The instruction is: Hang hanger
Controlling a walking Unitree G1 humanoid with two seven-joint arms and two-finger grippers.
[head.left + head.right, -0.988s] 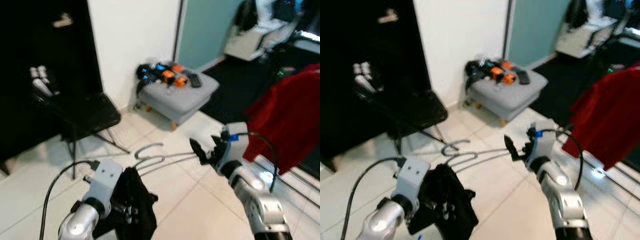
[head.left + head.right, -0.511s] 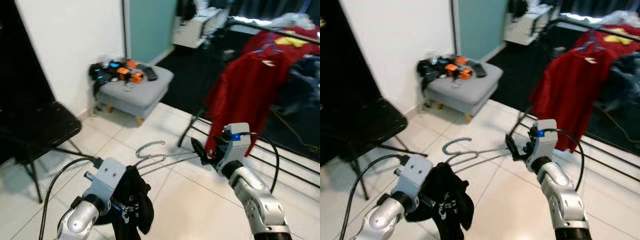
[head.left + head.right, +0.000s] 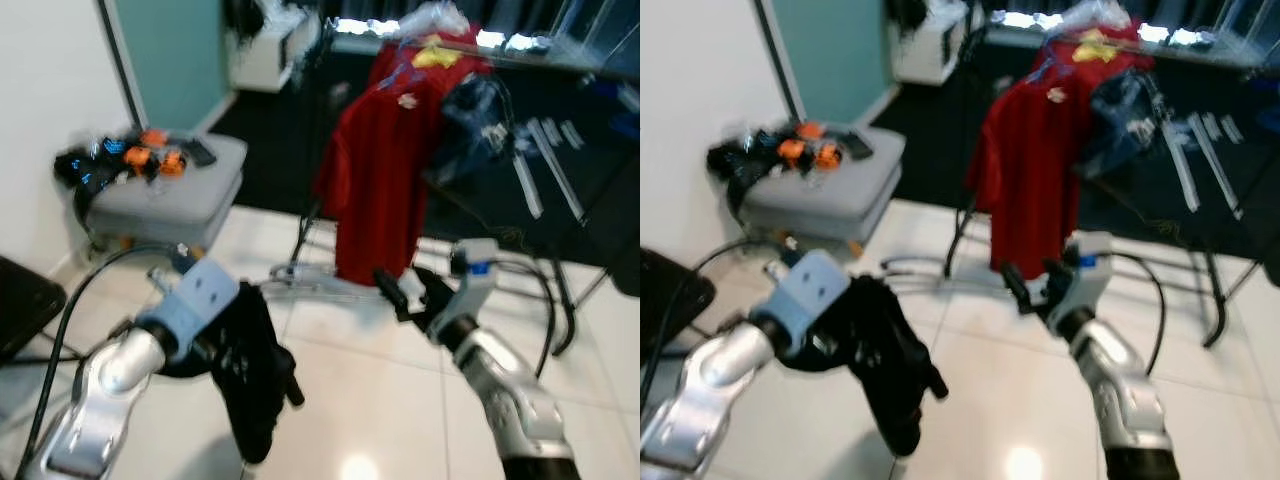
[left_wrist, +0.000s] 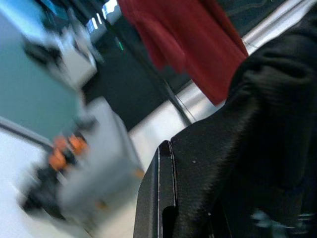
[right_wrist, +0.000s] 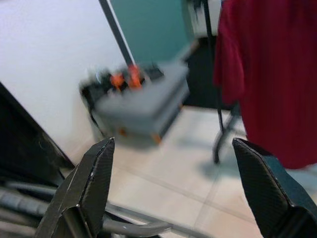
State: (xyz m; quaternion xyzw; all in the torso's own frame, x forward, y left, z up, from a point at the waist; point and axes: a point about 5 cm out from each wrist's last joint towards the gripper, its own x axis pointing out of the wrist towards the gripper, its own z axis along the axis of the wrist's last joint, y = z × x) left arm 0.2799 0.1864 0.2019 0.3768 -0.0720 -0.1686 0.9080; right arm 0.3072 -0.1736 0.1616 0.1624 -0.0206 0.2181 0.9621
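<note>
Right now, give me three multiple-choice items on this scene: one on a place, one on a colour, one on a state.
1. Where do the orange items lie?
A. on the grey footstool
B. on the tiled floor
C. on the clothes rack

2. What colour is the shirt hanging on the rack?
A. blue
B. red
C. white

3. How are the right gripper's fingers?
A. shut tight
B. spread apart
C. folded back

Answers:
1 A, the orange items sit on top of the grey footstool.
2 B, the shirt on the clothes rack is red.
3 B, the right gripper has a wide gap between its fingers.
</note>
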